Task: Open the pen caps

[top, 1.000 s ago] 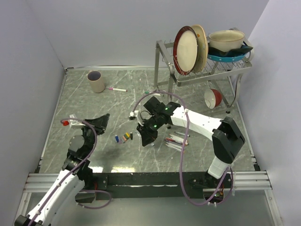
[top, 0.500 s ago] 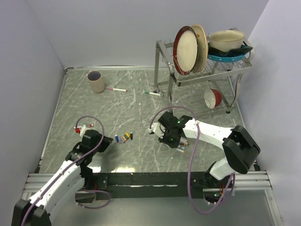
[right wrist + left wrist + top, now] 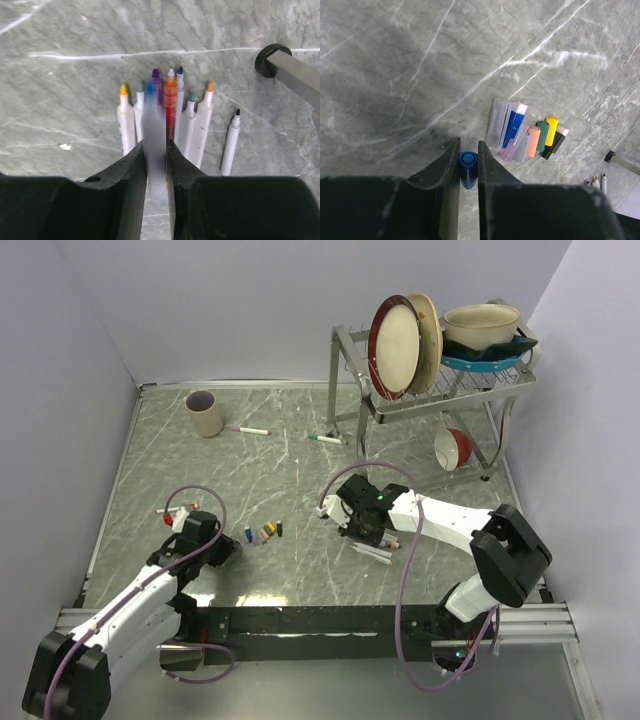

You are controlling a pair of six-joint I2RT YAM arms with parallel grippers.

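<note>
In the left wrist view my left gripper (image 3: 468, 146) is shut on a blue pen cap (image 3: 468, 169), held upright just above the table. Beside it lies a row of loose pen caps (image 3: 530, 137): clear, blue, pink, green, yellow, black. From above, the left gripper (image 3: 226, 546) is just left of that row (image 3: 263, 532). My right gripper (image 3: 156, 150) hovers over several uncapped white pens (image 3: 190, 125). A blurred white pen with a blue tip (image 3: 155, 135) sits loose between its barely parted jaws. From above, the right gripper (image 3: 372, 538) is over those pens (image 3: 378, 552).
Two capped pens lie at the back, one pink-capped (image 3: 246, 429) and one green-capped (image 3: 325, 438). A red-capped pen (image 3: 168, 510) lies left of my left arm. A cup (image 3: 204, 412) stands back left. A dish rack (image 3: 430, 390) with plates and a red bowl (image 3: 455, 447) stands back right.
The right arm swung right from beside the cap row to over the uncapped pens and its jaws eased apart. The left arm came down and in toward the cap row.
</note>
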